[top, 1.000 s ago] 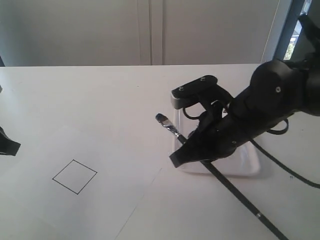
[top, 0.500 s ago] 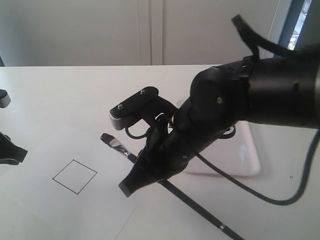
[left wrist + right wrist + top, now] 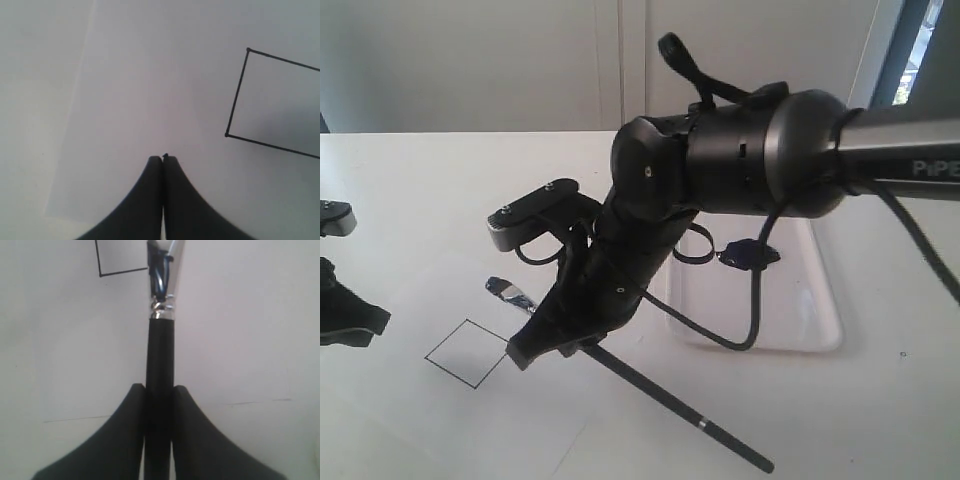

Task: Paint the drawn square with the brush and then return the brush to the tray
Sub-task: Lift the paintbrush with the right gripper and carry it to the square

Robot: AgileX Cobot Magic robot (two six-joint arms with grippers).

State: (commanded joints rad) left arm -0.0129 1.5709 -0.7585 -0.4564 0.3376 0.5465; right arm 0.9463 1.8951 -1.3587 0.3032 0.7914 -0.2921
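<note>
Since a second ago your right gripper (image 3: 523,352) has swung from over the tray (image 3: 820,338) across to the sheet of paper (image 3: 410,300), carrying the brush (image 3: 160,355) with it. Its jaws are clamped on the black handle, with the silver ferrule and wet bristles pointing at the drawn square (image 3: 469,352). The tip sits just beside the square's far corner; you cannot tell whether it touches the paper. Inside the lines the square is clean, so I judge that painting has not begun: the fill and the return of the brush are both left to do. The tray holds only a dark blue paint blob (image 3: 745,257), partly behind the cable. Your left gripper (image 3: 163,159) waits over the paper beside the square, jaws pressed together on nothing.
</note>
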